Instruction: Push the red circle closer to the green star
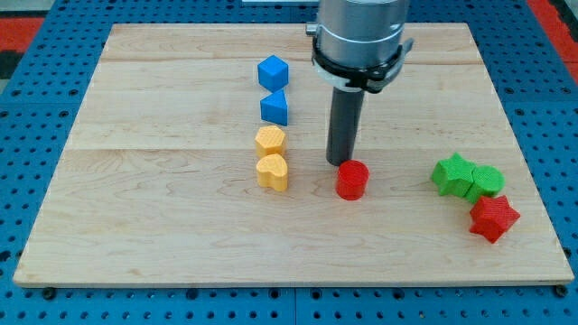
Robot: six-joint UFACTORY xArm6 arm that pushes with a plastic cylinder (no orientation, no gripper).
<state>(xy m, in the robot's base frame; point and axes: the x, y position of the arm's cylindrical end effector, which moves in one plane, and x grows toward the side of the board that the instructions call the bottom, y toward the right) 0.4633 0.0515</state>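
Note:
The red circle point(351, 180) lies on the wooden board, right of centre. The green star point(452, 174) lies far to its right, touching a green round block point(488, 181). My tip point(340, 162) stands just above and slightly left of the red circle in the view, touching or nearly touching its upper-left edge. The dark rod rises from there to the arm's grey housing at the view's top.
A red star point(493, 218) lies just below the green blocks. To the left of my tip a column holds a blue cube point(272, 71), a blue block point(275, 107), a yellow block point(269, 140) and a yellow heart point(272, 171). The board point(135, 226) ends near the red star.

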